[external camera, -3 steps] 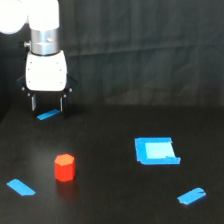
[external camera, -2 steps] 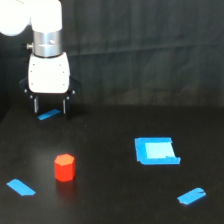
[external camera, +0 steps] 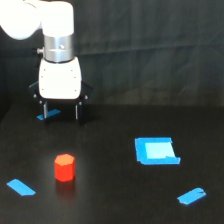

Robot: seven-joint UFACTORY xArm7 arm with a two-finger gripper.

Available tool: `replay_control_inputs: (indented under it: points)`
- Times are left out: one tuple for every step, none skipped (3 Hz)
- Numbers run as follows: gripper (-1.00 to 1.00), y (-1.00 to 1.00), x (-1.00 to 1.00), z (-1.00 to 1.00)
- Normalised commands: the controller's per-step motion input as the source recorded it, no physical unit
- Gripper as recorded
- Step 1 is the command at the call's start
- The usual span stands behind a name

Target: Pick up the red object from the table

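In the exterior view, the white arm came in from the upper corner on the view's left, bent over at a rounded joint and dropped straight down through a grey metallic collar into a white boxy wrist. Below that hung the gripper, pointing straight down, its two dark fingers standing apart with open space between them and nothing held. The fingertips hung over the far part of the table, on the view's left; whether they touched the surface I could not tell. A short strip of blue tape lay on the table just behind the fingers, partly hidden by them.

The red object stood upright on the black table, nearer the camera than the gripper and well apart from it, lying almost directly in front of the gripper and a little to the view's right of its centre. It was untouched, with its flat hexagonal top facing up.

Another blue tape strip lay near the block toward the view's left edge. A blue square patch with a paler centre lay farther toward the view's right, and one more tape piece lay near the lower corner on that side.
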Motion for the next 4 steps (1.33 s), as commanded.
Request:
replay_control_inputs:
  points:
    - [1.0,-0.78,0.44,0.05]
    - [0.95,-0.87,0.41,0.01]
    - [1.0,-0.94,0.2,0.14]
    - [1.0,-0.94,0.18,0.15]
